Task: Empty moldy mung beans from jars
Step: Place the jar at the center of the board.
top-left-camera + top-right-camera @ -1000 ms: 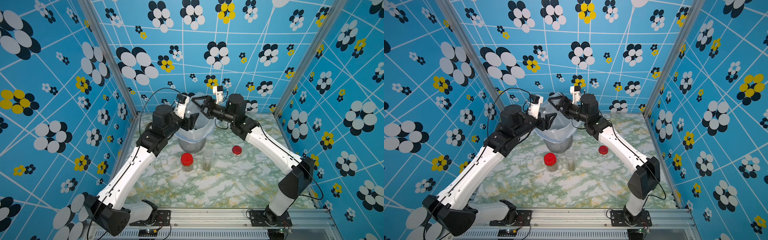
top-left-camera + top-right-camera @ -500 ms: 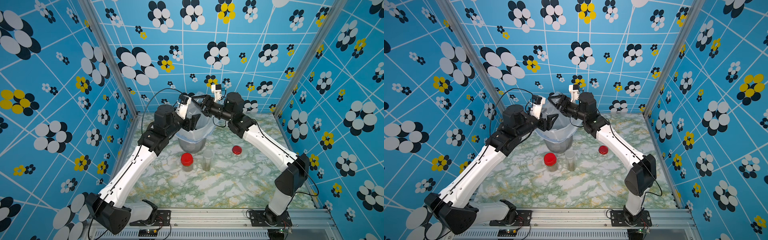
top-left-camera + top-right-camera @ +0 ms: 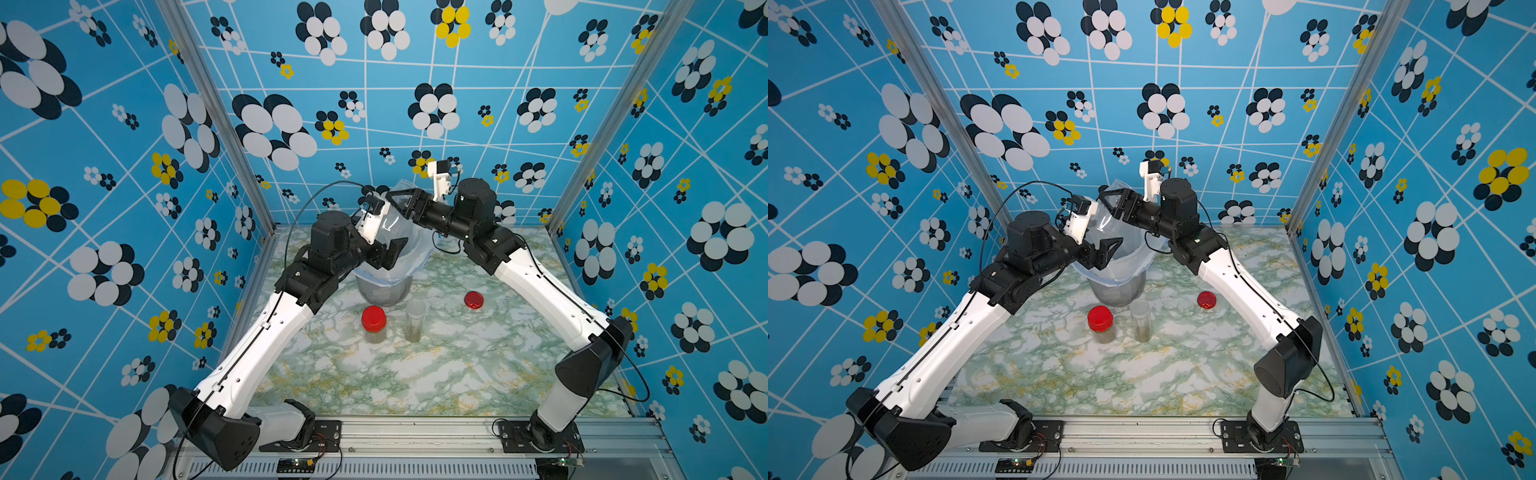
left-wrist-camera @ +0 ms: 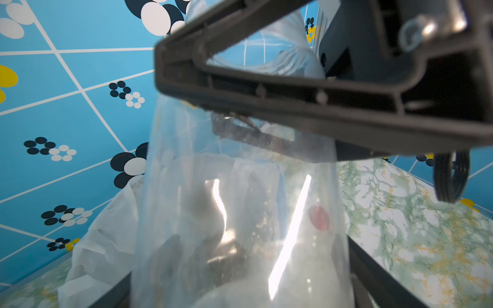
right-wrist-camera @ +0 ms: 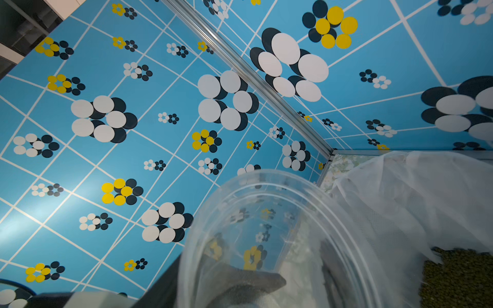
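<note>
One grip only: pinches clear jar (image 4: 240, 202) above bucket (image 3: 384, 291) with right gripper (image 3: 397, 201), beside left gripper (image 3: 390, 253) spread wide; risks dropping it onto moldy mung beans (image 5: 453, 280) through slick walls.

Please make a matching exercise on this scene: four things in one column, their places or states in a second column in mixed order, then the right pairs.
1. short clear plastic jar with red screw lid
2. tall slim clear lidless jar
3. loose round red lid
4. wide clear lidless plastic jar

A. in the right gripper, over the white-lined grey bucket
B. lying flat on the green marble table
C. standing on the table, closed
D. standing on the table, open

Pairs: 1-C; 2-D; 3-B; 4-A
</note>
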